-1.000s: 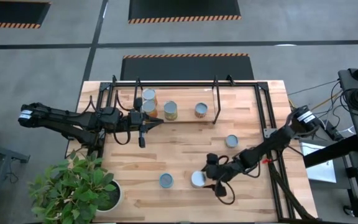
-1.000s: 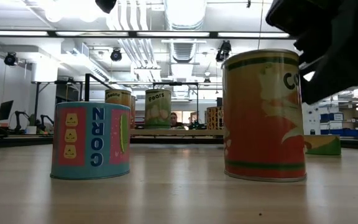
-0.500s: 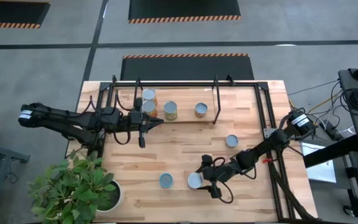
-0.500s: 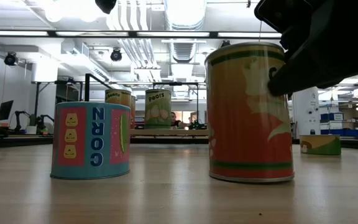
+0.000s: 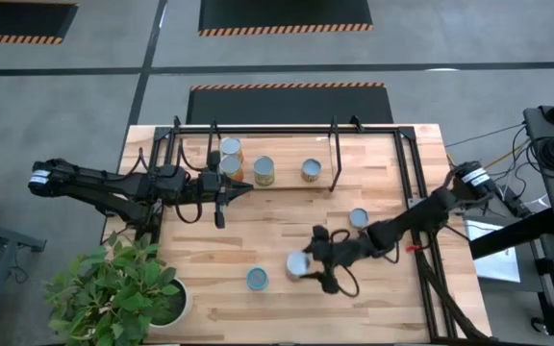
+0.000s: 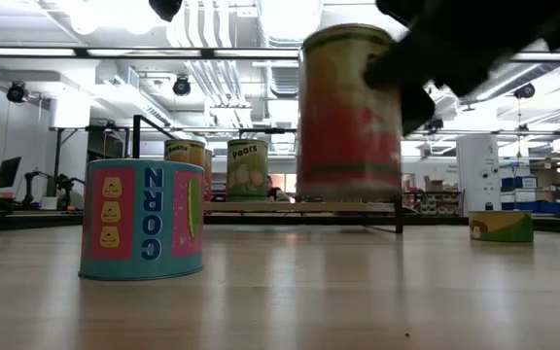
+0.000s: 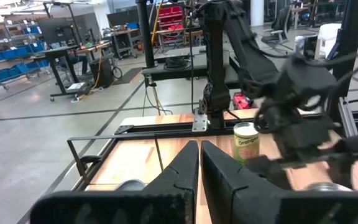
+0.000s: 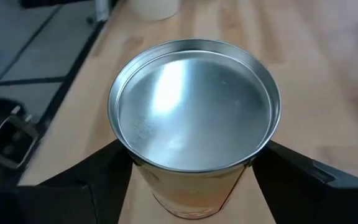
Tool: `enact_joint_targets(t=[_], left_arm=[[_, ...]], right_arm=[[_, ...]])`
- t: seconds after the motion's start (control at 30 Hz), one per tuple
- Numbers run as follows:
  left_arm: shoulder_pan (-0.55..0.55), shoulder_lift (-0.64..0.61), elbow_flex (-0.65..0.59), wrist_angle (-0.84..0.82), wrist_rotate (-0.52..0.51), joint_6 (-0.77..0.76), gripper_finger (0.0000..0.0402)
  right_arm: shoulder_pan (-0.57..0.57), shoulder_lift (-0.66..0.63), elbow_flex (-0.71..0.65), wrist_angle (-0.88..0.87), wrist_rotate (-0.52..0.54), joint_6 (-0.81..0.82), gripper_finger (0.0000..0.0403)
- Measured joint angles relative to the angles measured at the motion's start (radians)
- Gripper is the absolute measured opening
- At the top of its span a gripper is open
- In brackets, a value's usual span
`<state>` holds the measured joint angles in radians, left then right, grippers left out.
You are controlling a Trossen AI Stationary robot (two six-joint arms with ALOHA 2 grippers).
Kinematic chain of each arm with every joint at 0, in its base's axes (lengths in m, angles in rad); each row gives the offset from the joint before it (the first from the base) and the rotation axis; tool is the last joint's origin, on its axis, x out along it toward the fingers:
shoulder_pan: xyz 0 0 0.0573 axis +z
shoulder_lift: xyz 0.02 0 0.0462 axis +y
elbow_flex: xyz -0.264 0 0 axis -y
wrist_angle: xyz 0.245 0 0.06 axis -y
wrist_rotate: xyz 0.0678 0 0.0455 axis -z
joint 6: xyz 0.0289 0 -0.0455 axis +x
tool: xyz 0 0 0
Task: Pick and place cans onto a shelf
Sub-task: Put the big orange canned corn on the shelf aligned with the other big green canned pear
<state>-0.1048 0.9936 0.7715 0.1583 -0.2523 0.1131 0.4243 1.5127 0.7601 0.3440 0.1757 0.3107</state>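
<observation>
My right gripper (image 5: 308, 265) is shut on an orange-and-green can (image 6: 350, 112) with a silvery top (image 8: 194, 102), held above the table's near middle. A blue "corn" can (image 6: 144, 219) stands on the table to its left, also in the high view (image 5: 257, 279). Another can (image 5: 358, 218) stands further right. Several cans (image 5: 264, 170) stand on the shelf (image 5: 334, 154) at the far side. My left gripper (image 5: 246, 188) is shut and empty, level, just in front of the shelf's left cans. My right gripper pinches the can's side wall (image 8: 143, 177) just under the top rim, one finger (image 8: 86, 186) on each opposite side. The fingers come from the table's right, slanting down. The can is upright and lifted clear of the table.
A potted plant (image 5: 123, 293) in a white pot stands at the table's near left corner. A black table frame (image 5: 419, 202) runs along the right edge. The wood between the shelf and the near cans is bare.
My right gripper has lifted the orange can off the table and carried it up and a little toward the left and far edges. The can has stayed upright. The other cans have stayed where they were.
</observation>
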Motion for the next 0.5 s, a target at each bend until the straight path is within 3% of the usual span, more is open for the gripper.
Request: enact_joint_targets(t=[0.2, 0.5], left_arm=[[0.0, 0.0, 0.0, 0.009, 0.0, 0.003, 0.0001], [0.0, -0.004, 0.0, 0.024, 0.0, 0.005, 0.0001]], right_arm=[[-0.134, -0.103, 0.124, -0.25, 0.008, -0.062, 0.0284], [-0.371, -0.07, 0.418, -0.587, 0.008, -0.262, 0.0284]])
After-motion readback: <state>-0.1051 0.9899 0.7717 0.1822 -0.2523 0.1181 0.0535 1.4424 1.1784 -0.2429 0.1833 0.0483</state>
